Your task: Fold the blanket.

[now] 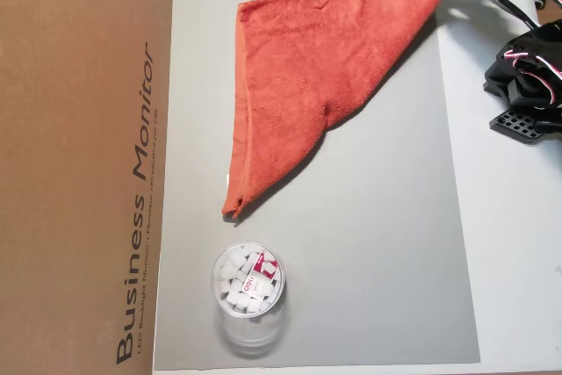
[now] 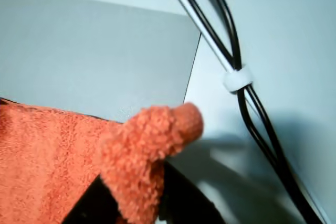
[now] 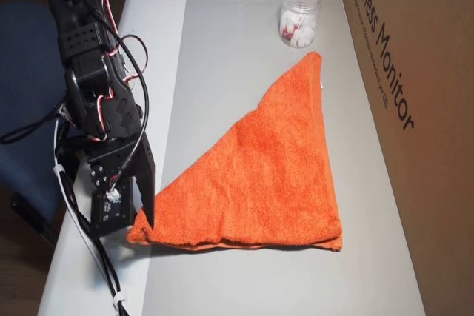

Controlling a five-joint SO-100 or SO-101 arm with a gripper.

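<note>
On the gray mat (image 3: pixel 222 49), your blanket (image 3: pixel 266 175) lies doubled into a triangle, its long edge running toward the plastic cup (image 3: pixel 300 12) by the cardboard box (image 3: pixel 415 109). Your gripper (image 3: pixel 142 220) pinches one corner at the mat's edge. From there the cloth spreads away toward the box.

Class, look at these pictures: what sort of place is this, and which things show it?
Probably a home or office desk used for hobby robotics: a small black servo-driven robot arm, a brown cardboard "Business Monitor" box as a side wall, and a blue chair beside the white table.
</note>
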